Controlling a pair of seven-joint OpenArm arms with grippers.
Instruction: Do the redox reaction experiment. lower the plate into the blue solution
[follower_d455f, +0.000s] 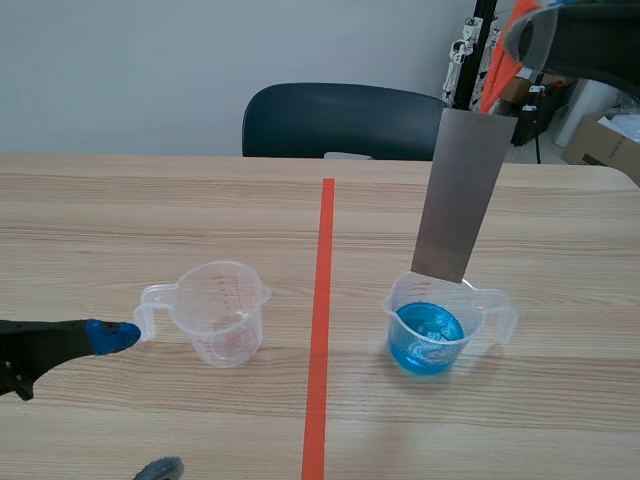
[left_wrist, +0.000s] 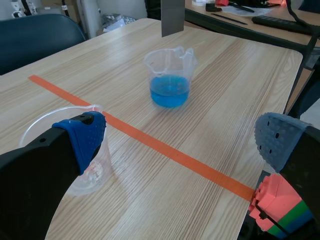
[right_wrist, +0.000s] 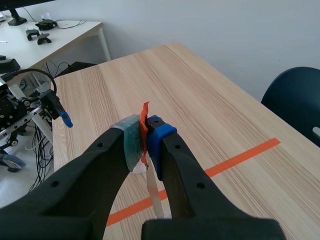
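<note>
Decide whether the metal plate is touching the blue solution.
Apart: the left wrist view shows the plate hanging clear above the blue solution.

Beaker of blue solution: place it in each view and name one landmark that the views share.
Scene view: the beaker of blue solution stands right of the orange tape line, below the metal plate.
Left wrist view: the beaker stands across the tape line from the empty beaker.
Right wrist view: not in it.
Shared landmark: the tape line, visible in all three views.
</note>
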